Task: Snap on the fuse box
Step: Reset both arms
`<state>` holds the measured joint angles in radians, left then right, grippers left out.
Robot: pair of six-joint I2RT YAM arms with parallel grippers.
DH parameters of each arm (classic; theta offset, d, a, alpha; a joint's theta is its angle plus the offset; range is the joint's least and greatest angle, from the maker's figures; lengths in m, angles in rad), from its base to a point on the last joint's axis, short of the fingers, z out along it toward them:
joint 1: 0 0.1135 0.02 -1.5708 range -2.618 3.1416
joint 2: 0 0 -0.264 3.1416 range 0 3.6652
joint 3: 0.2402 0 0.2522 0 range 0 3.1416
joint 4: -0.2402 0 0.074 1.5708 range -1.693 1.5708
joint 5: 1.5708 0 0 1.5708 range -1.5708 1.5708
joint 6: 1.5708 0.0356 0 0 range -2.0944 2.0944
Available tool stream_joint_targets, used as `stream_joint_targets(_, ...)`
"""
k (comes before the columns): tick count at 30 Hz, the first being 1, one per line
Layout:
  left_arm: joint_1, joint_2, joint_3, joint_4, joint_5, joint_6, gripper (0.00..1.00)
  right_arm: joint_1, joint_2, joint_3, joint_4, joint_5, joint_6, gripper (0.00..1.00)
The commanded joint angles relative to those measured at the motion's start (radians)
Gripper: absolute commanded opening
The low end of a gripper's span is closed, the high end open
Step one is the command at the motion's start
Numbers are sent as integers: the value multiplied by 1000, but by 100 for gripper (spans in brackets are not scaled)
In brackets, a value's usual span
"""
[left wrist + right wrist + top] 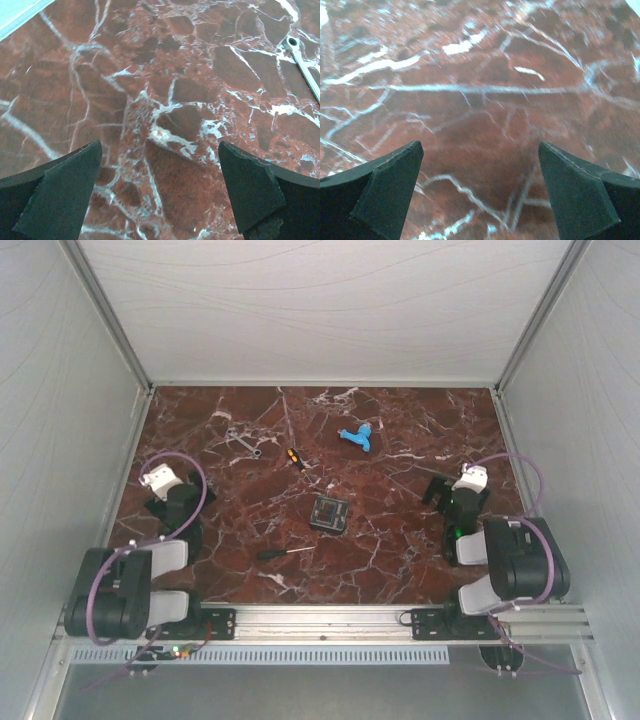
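Two arm bases [320,620] stand on the rail at the near edge of the bench [400,540], which has a dark red marble pattern. At the left side, the left end effector [159,145] points down at the bare bench with its fingers wide apart and nothing between them. The right end effector [479,145] at the right side is the same: fingers wide apart, holding nothing.

The fuse box [329,513] lies flat near the middle of the bench, between the two arms and well apart from both. Small coloured bits show on its top; whether the clear cover is snapped on, I cannot tell.

Just in front of it, to the left, lies a thin screwdriver [285,553]. Behind it are a short screwdriver [296,459], a wrench [243,441] and a light-blue piece [357,437].
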<state>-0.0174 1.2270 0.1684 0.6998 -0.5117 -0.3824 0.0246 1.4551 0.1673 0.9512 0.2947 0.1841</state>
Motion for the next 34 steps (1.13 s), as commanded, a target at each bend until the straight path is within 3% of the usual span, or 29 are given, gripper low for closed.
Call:
stream_joint_targets(1, 22, 86, 45, 349, 155, 180, 99, 0, 127, 58, 319, -166, -125, 98)
stream_joint_targets(3, 27, 123, 60, 390, 233, 210, 99, -3, 94, 128, 127, -211, -127, 98)
stream_joint_targets(5, 38, 165, 45, 468, 319, 227, 99, -5, 123, 160, 103, -264, -148, 98)
stream_joint_targets(9, 56, 341, -21, 809, 568, 303, 99, -10, 112, 162, 80, -273, -145, 98)
stream_joint_targets(11, 57, 305, 21, 661, 554, 287, 99, -9, 114, 162, 84, -271, -145, 98)
stream_joint_targets(14, 57, 319, 47, 635, 545, 284, 100, -10, 113, 163, 81, -272, -144, 98)
stream_joint_targets(20, 56, 322, 44, 652, 559, 293, 100, -10, 114, 163, 80, -271, -144, 98)
stream_joint_targets(24, 57, 326, 76, 595, 669, 338, 100, -10, 113, 163, 80, -271, -144, 98)
stream_joint_targets(34, 56, 328, 77, 593, 675, 340, 100, -10, 114, 163, 81, -271, -144, 98)
